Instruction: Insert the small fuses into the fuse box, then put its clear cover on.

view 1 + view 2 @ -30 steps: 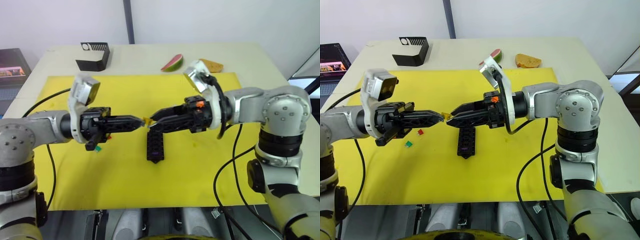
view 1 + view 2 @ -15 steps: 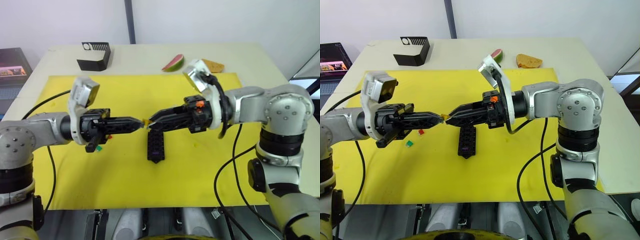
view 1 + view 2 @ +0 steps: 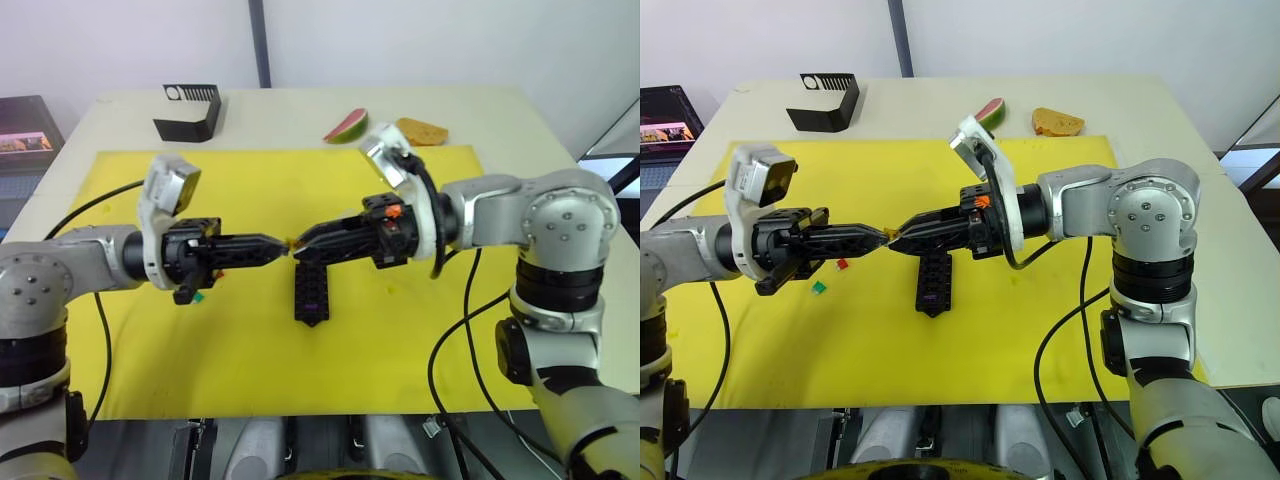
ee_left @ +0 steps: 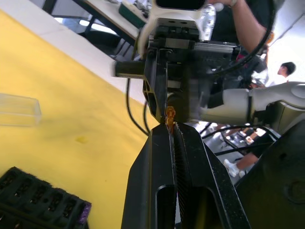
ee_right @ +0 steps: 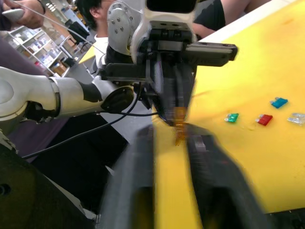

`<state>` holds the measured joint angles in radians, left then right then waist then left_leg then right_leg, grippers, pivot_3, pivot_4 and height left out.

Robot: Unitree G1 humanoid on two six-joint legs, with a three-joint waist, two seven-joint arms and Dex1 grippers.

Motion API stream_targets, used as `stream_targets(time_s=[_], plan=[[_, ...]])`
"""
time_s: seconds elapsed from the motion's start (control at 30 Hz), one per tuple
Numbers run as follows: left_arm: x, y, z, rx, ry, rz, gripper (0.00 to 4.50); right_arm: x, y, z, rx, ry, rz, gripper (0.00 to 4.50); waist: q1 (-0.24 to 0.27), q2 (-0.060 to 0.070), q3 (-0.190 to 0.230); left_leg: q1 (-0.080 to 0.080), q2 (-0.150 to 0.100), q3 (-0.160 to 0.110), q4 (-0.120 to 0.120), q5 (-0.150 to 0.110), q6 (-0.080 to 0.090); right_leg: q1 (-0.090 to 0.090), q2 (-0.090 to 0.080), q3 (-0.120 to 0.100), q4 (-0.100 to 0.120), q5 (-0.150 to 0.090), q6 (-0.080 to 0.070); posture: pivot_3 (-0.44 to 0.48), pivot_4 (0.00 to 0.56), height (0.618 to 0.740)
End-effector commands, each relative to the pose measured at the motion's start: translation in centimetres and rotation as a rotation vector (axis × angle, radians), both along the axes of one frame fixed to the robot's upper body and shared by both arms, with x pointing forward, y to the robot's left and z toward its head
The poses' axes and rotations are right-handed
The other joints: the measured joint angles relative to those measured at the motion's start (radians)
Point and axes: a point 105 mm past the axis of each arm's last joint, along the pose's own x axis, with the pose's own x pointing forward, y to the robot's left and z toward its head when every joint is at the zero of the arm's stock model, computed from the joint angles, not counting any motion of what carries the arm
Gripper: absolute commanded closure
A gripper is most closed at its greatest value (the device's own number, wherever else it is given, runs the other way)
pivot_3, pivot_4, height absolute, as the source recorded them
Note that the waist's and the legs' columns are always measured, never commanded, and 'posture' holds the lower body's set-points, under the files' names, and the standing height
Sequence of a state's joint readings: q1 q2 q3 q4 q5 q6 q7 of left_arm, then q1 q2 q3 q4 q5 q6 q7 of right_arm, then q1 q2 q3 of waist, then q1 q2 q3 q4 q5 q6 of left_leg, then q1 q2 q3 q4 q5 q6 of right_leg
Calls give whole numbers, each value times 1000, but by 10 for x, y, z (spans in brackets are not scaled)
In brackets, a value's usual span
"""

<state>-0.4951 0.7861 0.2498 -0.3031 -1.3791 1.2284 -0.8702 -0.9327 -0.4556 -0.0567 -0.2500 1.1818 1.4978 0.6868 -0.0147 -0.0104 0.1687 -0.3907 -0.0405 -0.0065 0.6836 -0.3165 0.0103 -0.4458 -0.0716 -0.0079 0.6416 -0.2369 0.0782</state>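
My left gripper (image 3: 282, 244) and right gripper (image 3: 300, 242) meet tip to tip above the mat, just over the far end of the black fuse box (image 3: 310, 290). The left gripper is shut on a small orange fuse (image 4: 169, 115), which sticks out of its tip. The right gripper is closing, its fingers (image 5: 143, 157) standing on either side of that fuse. One purple fuse (image 4: 84, 214) sits in the fuse box. Green (image 5: 231, 117), red (image 5: 263, 119), teal (image 5: 279, 102) and pale (image 5: 296, 118) fuses lie loose on the mat below the left arm. The clear cover (image 4: 16, 109) lies flat on the mat.
A yellow mat (image 3: 400, 330) covers the table. A black bent bracket (image 3: 188, 110) stands at the back left. A watermelon slice (image 3: 345, 125) and a piece of bread (image 3: 422, 130) lie at the back. People (image 4: 238, 28) are near the table.
The right arm has edged slightly left toward the left gripper. The orange fuse stays between the two tips, and the fuse box has not moved.
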Motion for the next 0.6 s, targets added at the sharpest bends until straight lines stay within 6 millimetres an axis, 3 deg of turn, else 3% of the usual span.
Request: stream_targets(time_s=[0.03, 0.3, 0.4, 0.6], plan=[[-3, 1, 4, 1, -32, 3, 4500, -6, 1, 12, 33, -51, 27, 4447, 0, 0, 0, 0, 0, 0, 0, 0, 0, 0, 0, 0, 0, 0, 0, 0, 150, 740], [0, 1, -3, 71, -56, 34, 4500, -4, 1, 12, 12, -75, 14, 4447, 0, 0, 0, 0, 0, 0, 0, 0, 0, 0, 0, 0, 0, 0, 0, 0, 150, 740], [4, 5, -9, 152, -114, 68, 3527, 0, 1, 5, -53, -145, -17, 4500, 0, 0, 0, 0, 0, 0, 0, 0, 0, 0, 0, 0, -1, 0, 0, 0, 150, 740], [-1, 18, -41, 407, -269, 42, 518, 16, 0, -26, -215, -429, -39, 4500, -3, 1, 0, 0, 0, 0, -2, 0, 0, 0, 1, 0, -4, 0, 0, 0, 150, 740]])
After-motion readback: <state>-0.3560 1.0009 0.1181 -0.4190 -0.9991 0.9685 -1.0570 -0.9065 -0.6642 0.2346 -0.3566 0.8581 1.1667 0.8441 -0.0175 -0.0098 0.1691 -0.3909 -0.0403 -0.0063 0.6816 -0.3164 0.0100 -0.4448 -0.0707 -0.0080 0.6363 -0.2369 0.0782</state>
